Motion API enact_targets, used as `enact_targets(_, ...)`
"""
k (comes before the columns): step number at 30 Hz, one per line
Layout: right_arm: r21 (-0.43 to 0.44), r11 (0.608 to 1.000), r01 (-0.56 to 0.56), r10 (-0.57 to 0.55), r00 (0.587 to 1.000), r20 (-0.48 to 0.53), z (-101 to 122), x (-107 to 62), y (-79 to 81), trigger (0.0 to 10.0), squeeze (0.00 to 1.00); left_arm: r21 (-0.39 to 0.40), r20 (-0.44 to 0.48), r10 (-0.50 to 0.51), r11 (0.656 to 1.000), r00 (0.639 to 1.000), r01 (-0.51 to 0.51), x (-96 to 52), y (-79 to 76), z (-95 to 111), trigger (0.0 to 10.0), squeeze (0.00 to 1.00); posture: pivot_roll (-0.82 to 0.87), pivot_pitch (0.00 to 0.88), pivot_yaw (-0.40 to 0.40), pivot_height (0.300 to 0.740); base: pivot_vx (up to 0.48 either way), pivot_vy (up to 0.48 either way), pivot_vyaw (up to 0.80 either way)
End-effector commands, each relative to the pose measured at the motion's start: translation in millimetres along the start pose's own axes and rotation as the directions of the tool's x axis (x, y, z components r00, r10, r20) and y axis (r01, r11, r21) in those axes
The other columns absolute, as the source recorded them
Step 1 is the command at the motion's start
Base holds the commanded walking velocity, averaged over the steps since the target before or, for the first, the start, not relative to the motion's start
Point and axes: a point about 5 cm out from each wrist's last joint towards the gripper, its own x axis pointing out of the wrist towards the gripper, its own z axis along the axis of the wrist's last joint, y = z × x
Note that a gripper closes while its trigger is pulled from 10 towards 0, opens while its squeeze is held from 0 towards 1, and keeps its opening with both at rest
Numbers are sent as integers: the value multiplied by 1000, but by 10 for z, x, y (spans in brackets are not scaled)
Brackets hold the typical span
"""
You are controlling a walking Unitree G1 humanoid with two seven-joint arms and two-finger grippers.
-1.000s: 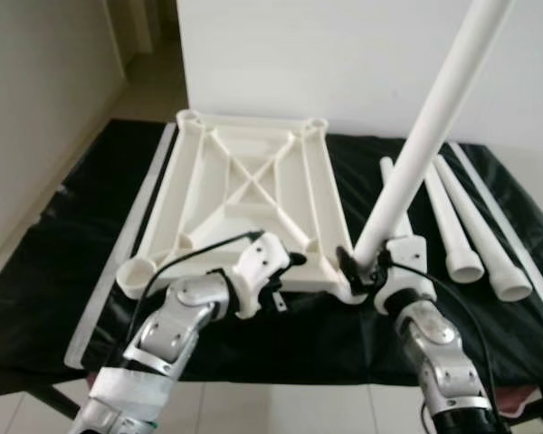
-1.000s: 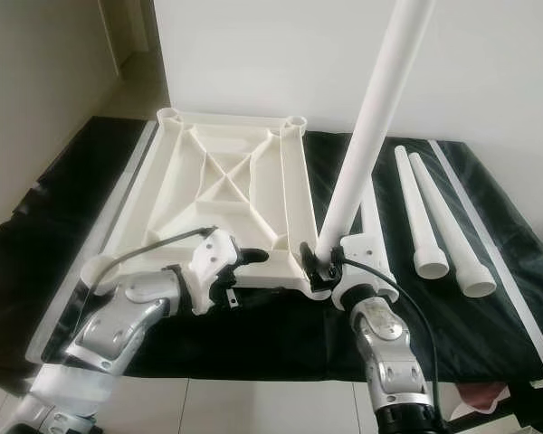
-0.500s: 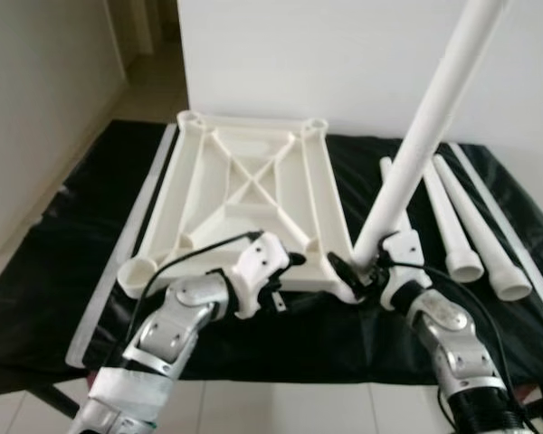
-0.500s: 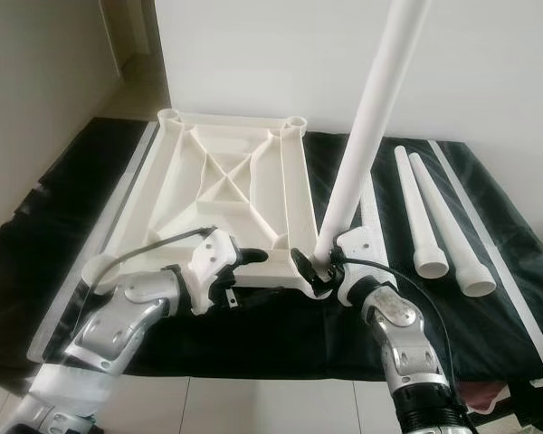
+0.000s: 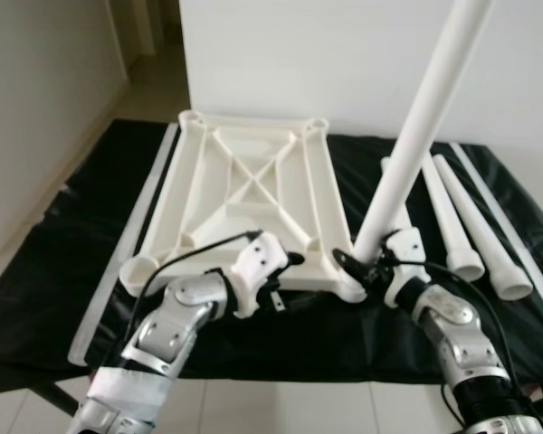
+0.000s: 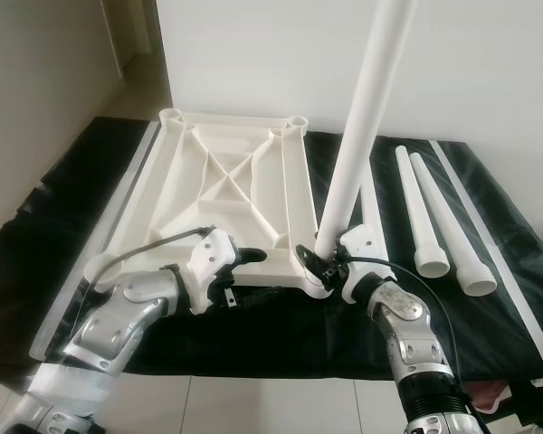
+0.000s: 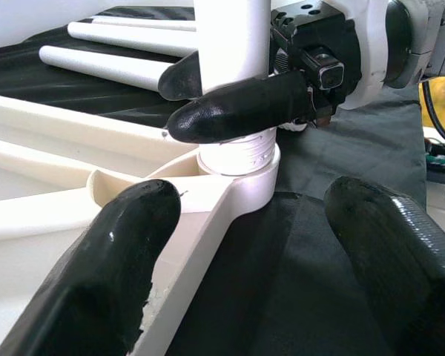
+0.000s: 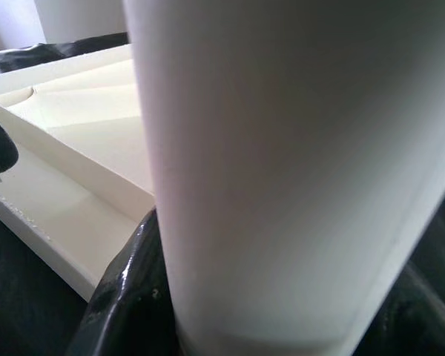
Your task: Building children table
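The white table top [image 5: 244,194] is lying upside down, ribs up, on a black cloth [image 5: 63,271], with its near right corner socket [image 7: 237,174] facing the robot. The right tool [image 6: 324,264] is gripping a white leg [image 6: 362,136] low on its shaft, its black fingers [image 7: 241,107] closed around it just above the thread, and the leg is standing in that socket, leaning slightly to the right rather than plumb. The left tool [image 5: 285,271] is hovering at the near edge of the table top just left of the socket, its fingers [image 7: 119,245] spread wide and holding nothing; one finger seems to be resting against the edge, though the angle makes contact hard to confirm. Three spare legs [image 5: 471,226] are lying side by side toward the right edge of the cloth.

The step in hand looks like screwing the leg home. In the left wrist view several turns of thread are still showing above the socket rim, so it is probably not seated. To do it well, the right tool should be bringing the leg upright first, since a tilted start risks cross-threading, then turning in short regrips while pressing down. The left tool would help by pressing the table top's edge flat, so the piece is not spinning or sliding on the cloth.
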Motion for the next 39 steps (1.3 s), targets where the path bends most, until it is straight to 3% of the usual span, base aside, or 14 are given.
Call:
enact_targets(1, -11, 1000, -2, 2, 999, -34, -58, -27, -14, 0, 0, 2, -5, 17, 1000, 1000, -17, -8, -5, -7, 10000, 0, 7, 0, -29, 740, 0, 0, 0)
enact_targets(4, -7, 1000, 1, -2, 999, -36, -66, -34, -15, 0, 0, 2, -4, 16, 1000, 1000, -16, -7, -4, -6, 10000, 0, 6, 0, -28, 740, 0, 0, 0)
enact_targets(5, 4, 1000, 8, -7, 999, -38, -78, -42, -15, 4314, 0, 2, -4, 16, 1000, 1000, -16, -6, 0, -4, 10000, 0, 5, 0, -28, 740, 0, 0, 0)
enact_targets(6, 29, 999, 25, -24, 999, -37, -94, -54, -14, 10000, 0, 3, -4, 15, 1000, 1000, -15, -6, 2, -4, 10000, 0, 4, 0, -28, 740, 0, 0, 0)
enact_targets(17, 238, 963, 129, -127, 992, -23, -223, -95, 20, 10000, 0, 3, -4, 15, 1000, 1000, -15, -4, 7, -2, 10000, 0, 1, 0, -28, 740, 0, 0, 0)
enact_targets(25, 214, 966, 143, -141, 990, -26, -236, -85, 61, 10000, 0, 3, -6, 14, 1000, 1000, -14, -6, 1, -9, 10000, 0, 7, 0, -33, 740, 0, 0, 0)
enact_targets(30, 173, 951, 254, -252, 967, -39, -225, -57, 141, 10000, 0, -1, -7, 16, 1000, 1000, -16, -11, -11, -17, 10000, 0, 11, 0, -42, 740, 0, 0, 0)
enact_targets(32, 170, 930, 325, -321, 946, -51, -216, -41, 176, 10000, 0, -2, -7, 16, 1000, 1000, -16, -11, -21, -22, 10000, 0, 14, 0, -47, 740, 0, 0, 0)
enact_targets(34, 171, 874, 454, -447, 891, -78, -212, -11, 252, 10000, 0, -5, -5, 12, 1000, 1000, -12, -3, -41, -25, 10000, 0, 14, 0, -52, 740, 0, 0, 0)
enact_targets(36, 171, 874, 454, -447, 891, -78, -212, -11, 252, 10000, 0, -5, -5, 12, 1000, 1000, -12, -3, -41, -25, 10000, 0, 14, 0, -52, 740, 0, 0, 0)
enact_targets(39, 207, 821, 532, -527, 846, -81, -191, 31, 365, 10000, 0, -7, -3, 7, 1000, 1000, -7, 9, -58, -25, 10000, 0, 15, 0, -52, 740, 0, 0, 0)
